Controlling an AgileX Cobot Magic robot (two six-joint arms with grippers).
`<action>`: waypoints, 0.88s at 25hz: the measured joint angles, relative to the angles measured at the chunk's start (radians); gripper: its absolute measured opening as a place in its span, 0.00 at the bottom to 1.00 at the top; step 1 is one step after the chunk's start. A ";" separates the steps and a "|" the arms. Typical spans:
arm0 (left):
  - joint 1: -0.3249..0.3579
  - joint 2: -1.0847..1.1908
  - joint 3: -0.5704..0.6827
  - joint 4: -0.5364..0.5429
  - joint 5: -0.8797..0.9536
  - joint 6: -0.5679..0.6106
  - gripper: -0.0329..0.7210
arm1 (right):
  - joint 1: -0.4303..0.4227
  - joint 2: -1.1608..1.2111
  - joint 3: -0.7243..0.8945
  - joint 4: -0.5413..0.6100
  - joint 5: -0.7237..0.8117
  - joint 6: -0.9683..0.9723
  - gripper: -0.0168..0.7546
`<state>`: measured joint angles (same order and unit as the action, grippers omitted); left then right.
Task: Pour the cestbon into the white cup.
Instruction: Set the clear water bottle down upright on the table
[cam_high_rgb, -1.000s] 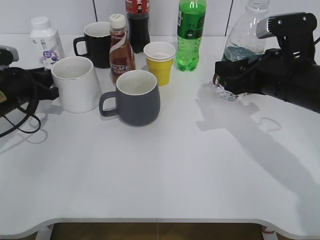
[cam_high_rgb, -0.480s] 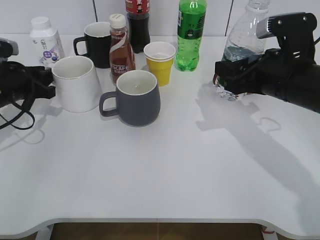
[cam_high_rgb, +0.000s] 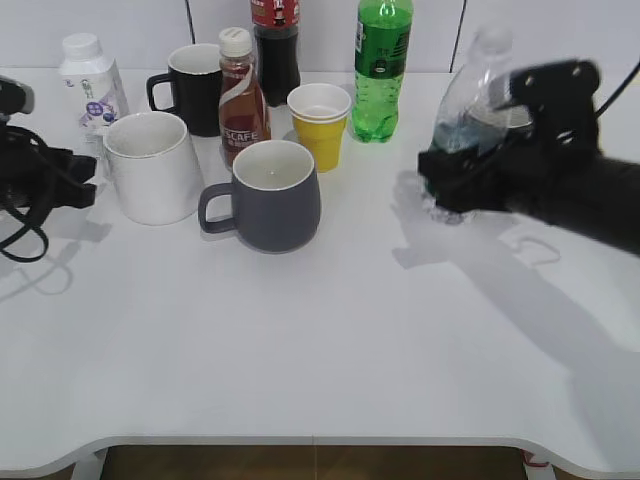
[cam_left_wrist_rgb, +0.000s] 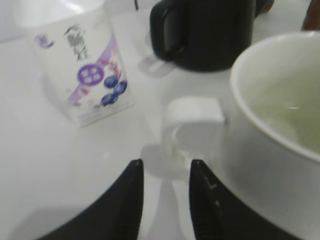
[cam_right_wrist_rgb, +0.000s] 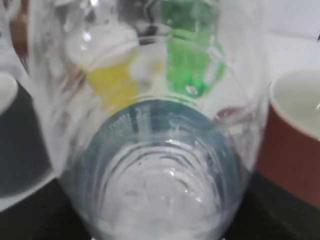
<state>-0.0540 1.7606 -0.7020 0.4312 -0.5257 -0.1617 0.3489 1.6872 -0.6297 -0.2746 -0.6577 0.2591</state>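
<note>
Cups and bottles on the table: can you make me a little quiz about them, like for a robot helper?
1. True or false: the right pincer holds the water bottle.
2. What colour is the paper cup?
A red
B yellow
C blue
3. Which mug does the left pincer face, handle first?

Key:
1. True
2. B
3. The white cup
</note>
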 joint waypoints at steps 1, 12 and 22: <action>0.000 -0.014 0.000 0.000 0.035 0.000 0.36 | 0.000 0.026 0.000 0.000 -0.020 -0.016 0.63; 0.000 -0.172 0.000 0.000 0.270 0.000 0.36 | 0.000 0.188 0.000 0.000 -0.185 -0.103 0.66; -0.029 -0.385 0.000 -0.051 0.426 0.000 0.36 | 0.000 0.024 0.000 0.016 -0.175 -0.106 0.84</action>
<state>-0.0833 1.3760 -0.7018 0.3797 -0.0995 -0.1617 0.3489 1.7115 -0.6297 -0.2583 -0.8329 0.1533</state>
